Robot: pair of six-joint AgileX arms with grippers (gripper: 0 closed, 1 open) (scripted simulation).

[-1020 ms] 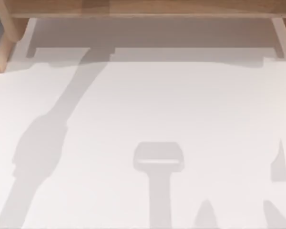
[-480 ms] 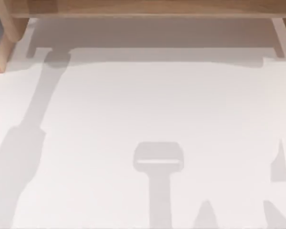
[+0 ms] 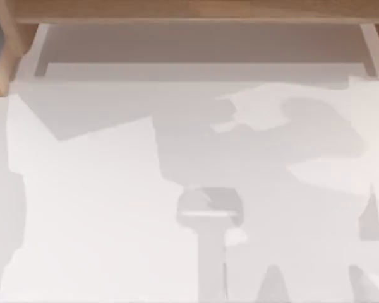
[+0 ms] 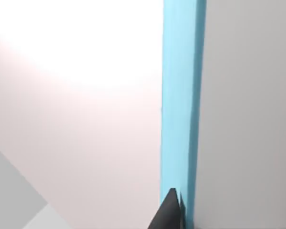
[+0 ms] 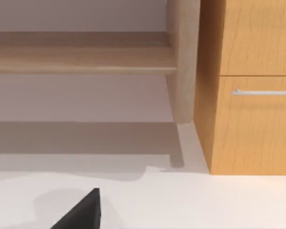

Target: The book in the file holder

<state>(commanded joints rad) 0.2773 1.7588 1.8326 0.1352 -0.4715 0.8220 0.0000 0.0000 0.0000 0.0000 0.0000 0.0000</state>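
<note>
shadows have spread across the table (image 3: 101,208); left gripper (image 4: 169,212) beside blue book (image 4: 178,95), grip unclear

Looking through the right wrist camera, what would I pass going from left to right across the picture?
Dark gripper fingertip low down, wooden shelf board, rounded wooden post, then wooden cabinet with its silver drawer handle.

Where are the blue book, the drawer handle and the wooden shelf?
blue book (image 4: 181,105): left wrist view, middle of its blue edge.
drawer handle (image 5: 264,92): right wrist view, middle of the bar.
wooden shelf (image 5: 81,59): right wrist view, front board.
</note>
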